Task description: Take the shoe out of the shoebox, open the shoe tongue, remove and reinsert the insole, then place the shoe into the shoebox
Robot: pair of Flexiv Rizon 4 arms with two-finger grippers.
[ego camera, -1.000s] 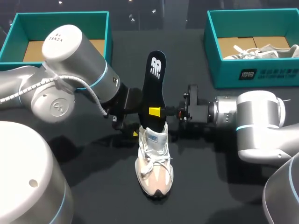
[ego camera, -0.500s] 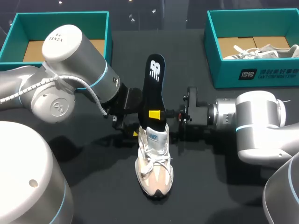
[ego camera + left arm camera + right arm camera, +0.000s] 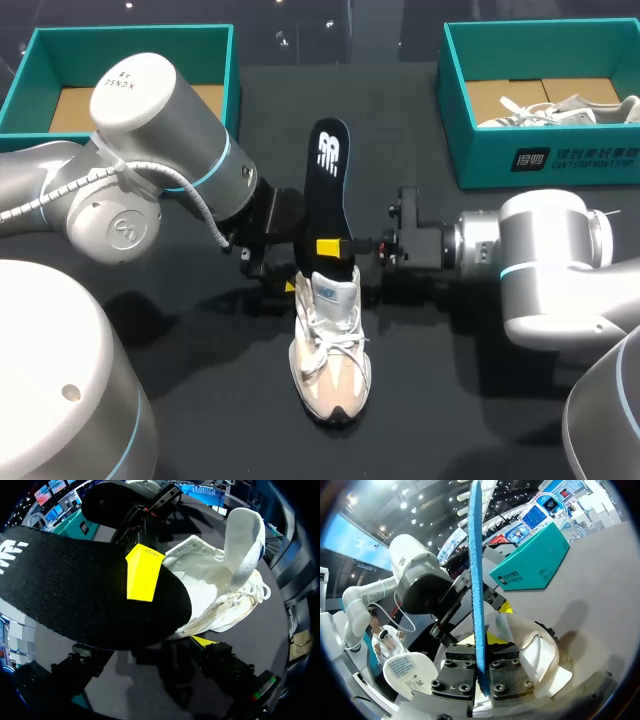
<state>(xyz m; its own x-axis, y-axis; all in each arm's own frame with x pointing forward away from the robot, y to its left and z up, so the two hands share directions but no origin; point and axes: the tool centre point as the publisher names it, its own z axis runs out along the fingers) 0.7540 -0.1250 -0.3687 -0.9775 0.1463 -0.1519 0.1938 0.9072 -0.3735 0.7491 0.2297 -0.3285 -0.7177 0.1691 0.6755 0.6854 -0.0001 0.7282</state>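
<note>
On your left, a teal box [image 3: 130, 55] sits behind your left claw [image 3: 287, 285]. That claw is by the heel of the shoe [image 3: 330, 345]; it is open. Your right claw [image 3: 330, 246] pinches the black insole [image 3: 328, 180], which stands up over the shoe. At the far right, another teal box [image 3: 540, 155] holds a second shoe [image 3: 570, 108].

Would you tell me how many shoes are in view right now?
2. One shoe stands on the table mid-view, insole wholly out; the other lies in the right box. The left box is partly hidden behind my left arm, so it may hold more.
</note>
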